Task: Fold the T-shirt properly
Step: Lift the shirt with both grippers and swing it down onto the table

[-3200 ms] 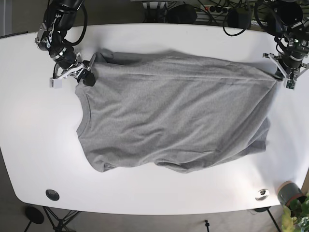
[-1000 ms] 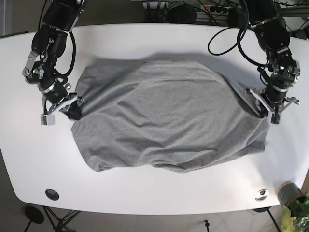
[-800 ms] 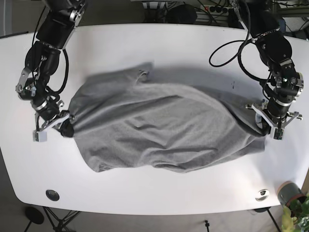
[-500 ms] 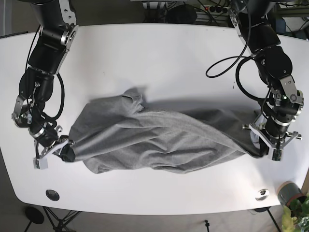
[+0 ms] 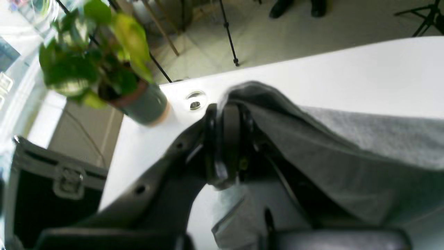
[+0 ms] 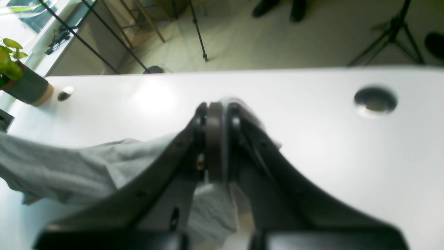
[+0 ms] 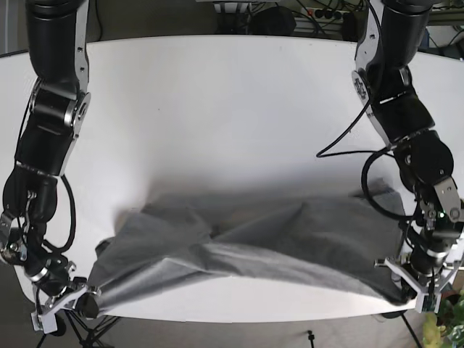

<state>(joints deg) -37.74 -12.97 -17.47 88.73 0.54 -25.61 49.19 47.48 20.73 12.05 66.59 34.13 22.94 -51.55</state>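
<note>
Grey T-shirt (image 7: 246, 246) is stretched in the air above the desk (image 7: 217, 109), both corners clamped in the left fingers (image 7: 415, 296) and right fingers (image 7: 78, 304), so pulling further could drag it off the edge or fold it crooked.

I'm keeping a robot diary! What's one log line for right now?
left claw: shut on grey cotton T-shirt | right claw: shut on shirt | both in the air above white table | shirt stretched between them

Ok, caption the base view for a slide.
Both grippers, left and right, pinch the grey T-shirt in the air above the white table.
</note>
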